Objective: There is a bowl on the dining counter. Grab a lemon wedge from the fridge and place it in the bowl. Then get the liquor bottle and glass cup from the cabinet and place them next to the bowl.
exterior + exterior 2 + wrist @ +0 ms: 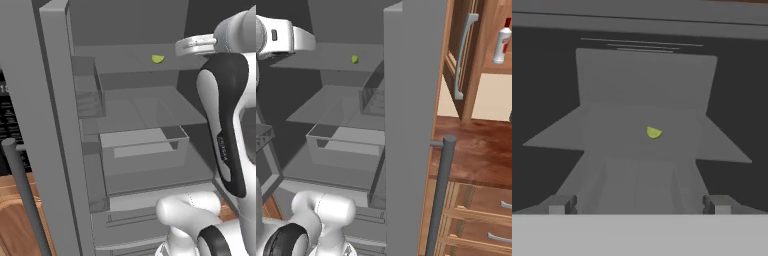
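Observation:
The fridge (pixel 55 150) stands open, its grey shelves bare except for the lemon wedge (pixel 158 59), a tiny yellow-green piece on the upper shelf (pixel 355 59). In the hand view the lemon wedge (pixel 654 132) lies ahead, near the middle of that shelf, well beyond my gripper (pixel 639 206). Its two fingertips (pixel 562 205) stand wide apart with nothing between them, so it is open. At the far right, the liquor bottle (pixel 502 45) with red cap and label stands on the shelf of the cabinet (pixel 491 70). The bowl, glass cup and dining counter are out of view.
The open fridge door (pixel 411 110) with its bar handle (pixel 438 195) stands between the fridge interior and a wall counter (pixel 476 150) over wooden drawers. A clear drawer bin (pixel 145 145) sits on a lower shelf. The other door's handle (pixel 22 195) rises at left.

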